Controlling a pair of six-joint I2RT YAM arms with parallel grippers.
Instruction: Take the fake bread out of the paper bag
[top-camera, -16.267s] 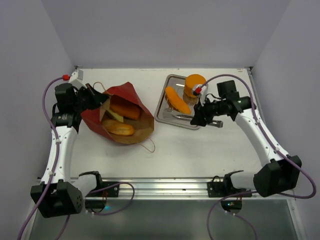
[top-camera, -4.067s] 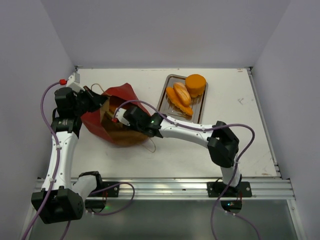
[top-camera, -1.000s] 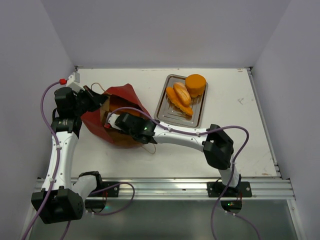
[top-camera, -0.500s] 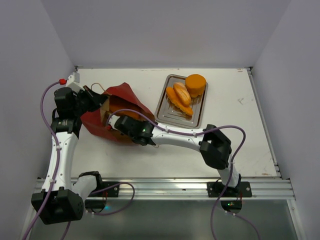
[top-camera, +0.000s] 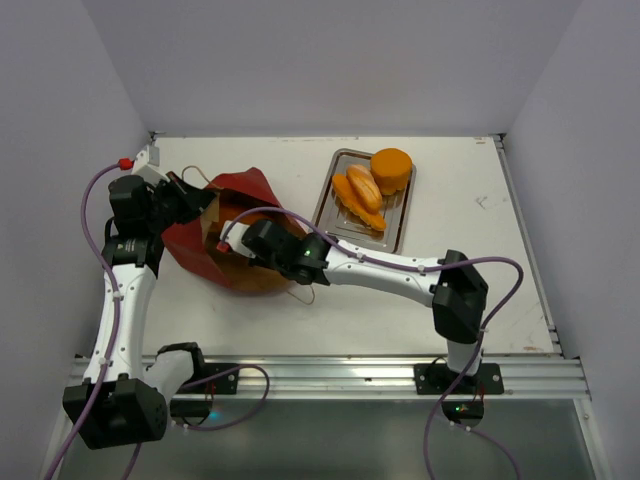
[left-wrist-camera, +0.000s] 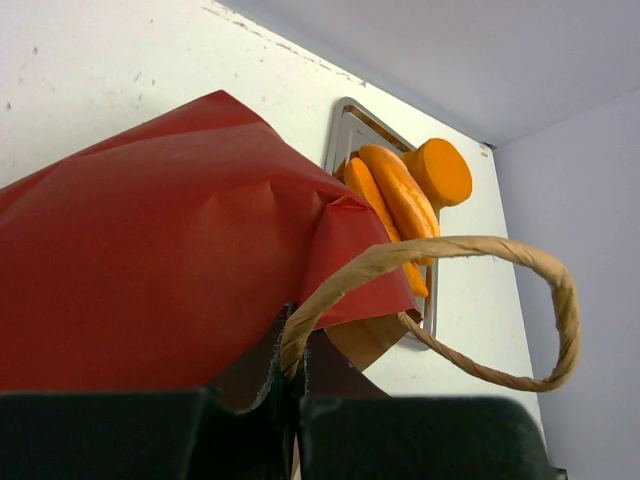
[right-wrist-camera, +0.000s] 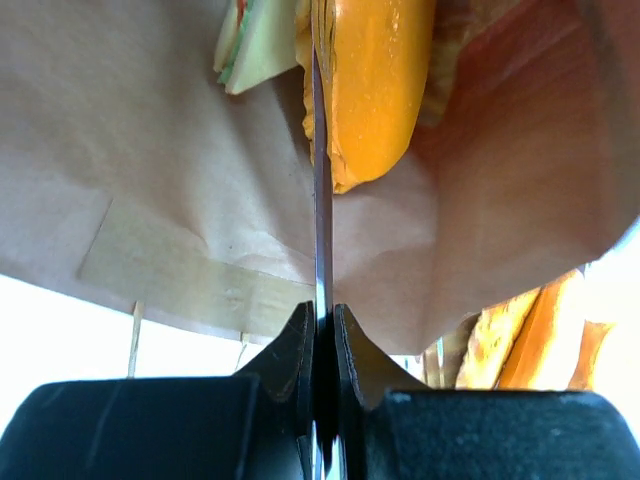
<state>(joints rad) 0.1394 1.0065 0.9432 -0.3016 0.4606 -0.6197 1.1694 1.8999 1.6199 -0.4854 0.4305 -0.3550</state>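
Top view: the bag (top-camera: 255, 188) lies on its side at the left of the table (top-camera: 480, 260), its mouth towards the lower right of the frame. The left gripper (top-camera: 196, 202) is at the bag's upper left edge. The right arm stretches across from the lower right, and the right gripper (top-camera: 240, 250) is inside the mouth. Right of the bag is a tray (top-camera: 375, 235) holding bread (top-camera: 358, 195): a round bun and long pieces.

Left wrist view: the left gripper (left-wrist-camera: 297, 400) is closed on the bag's (left-wrist-camera: 170, 270) rim at the bottom centre. A cord handle (left-wrist-camera: 480, 245) loops out to the right. The tray (left-wrist-camera: 345, 120) with its bread (left-wrist-camera: 400, 190) shows past the bag, upper centre.

Right wrist view: the right gripper (right-wrist-camera: 320, 330) is closed tight on a metal serving tool seen edge-on. Above, inside the brown bag (right-wrist-camera: 150, 150), an orange loaf (right-wrist-camera: 375, 90) lies just right of that tool, and a sandwich (right-wrist-camera: 255, 45) with green filling is at the upper left.
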